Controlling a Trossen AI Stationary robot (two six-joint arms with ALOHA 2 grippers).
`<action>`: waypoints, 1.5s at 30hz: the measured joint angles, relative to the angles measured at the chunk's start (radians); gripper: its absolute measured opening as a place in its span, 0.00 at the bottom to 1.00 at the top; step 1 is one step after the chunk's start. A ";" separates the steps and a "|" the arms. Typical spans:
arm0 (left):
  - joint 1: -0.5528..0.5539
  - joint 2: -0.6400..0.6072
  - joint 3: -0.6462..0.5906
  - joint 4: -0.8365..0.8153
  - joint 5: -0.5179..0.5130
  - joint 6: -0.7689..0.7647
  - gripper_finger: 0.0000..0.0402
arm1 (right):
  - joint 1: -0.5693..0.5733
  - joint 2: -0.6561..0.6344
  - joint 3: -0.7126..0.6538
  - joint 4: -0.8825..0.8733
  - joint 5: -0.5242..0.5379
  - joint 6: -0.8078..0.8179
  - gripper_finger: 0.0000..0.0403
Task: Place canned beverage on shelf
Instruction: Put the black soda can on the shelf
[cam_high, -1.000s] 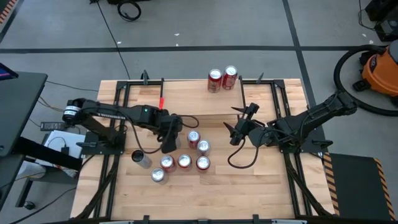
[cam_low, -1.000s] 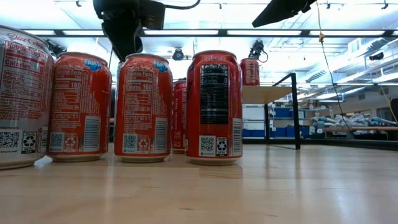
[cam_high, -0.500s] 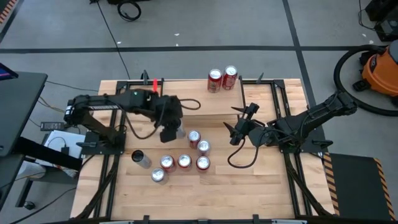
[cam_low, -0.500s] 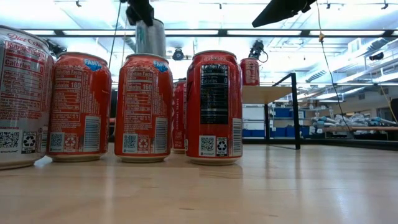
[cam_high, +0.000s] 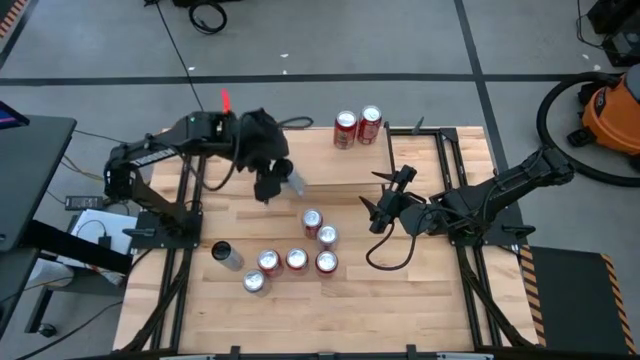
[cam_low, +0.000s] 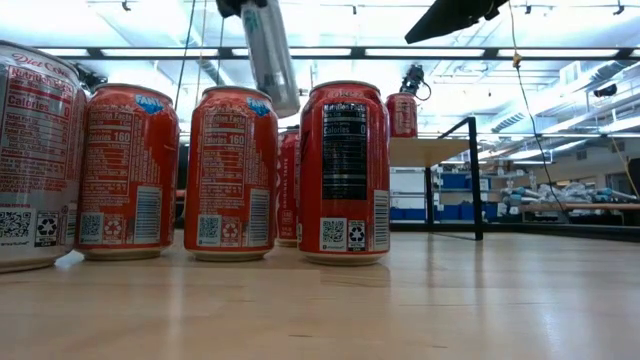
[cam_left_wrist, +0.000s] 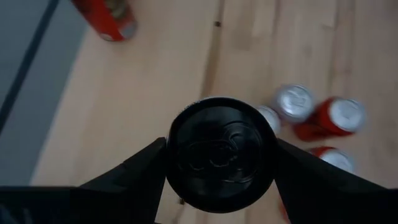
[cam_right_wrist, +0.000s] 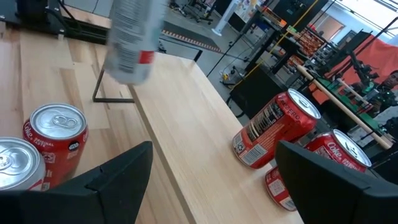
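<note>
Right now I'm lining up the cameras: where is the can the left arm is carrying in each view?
High: silver can at the left tool, over the shelf.
Low: top centre, tilted.
Left wrist: dark round end, centre.
Right wrist: blurred, top left.
Shared landmark: the red cans.

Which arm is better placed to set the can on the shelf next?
Left. The left gripper already holds the silver can in the air beside the shelf; the right gripper waits open and empty.
</note>
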 joint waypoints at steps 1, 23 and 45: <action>0.017 0.001 0.000 0.009 0.000 0.014 0.65 | 0.000 0.000 0.000 0.001 0.000 0.000 0.86; 0.322 0.382 0.425 -0.170 0.164 0.352 0.65 | -0.021 0.000 0.000 0.012 -0.032 -0.025 0.86; 0.320 0.393 0.430 -0.143 0.142 0.349 0.72 | -0.034 0.000 -0.031 0.045 -0.034 -0.027 0.86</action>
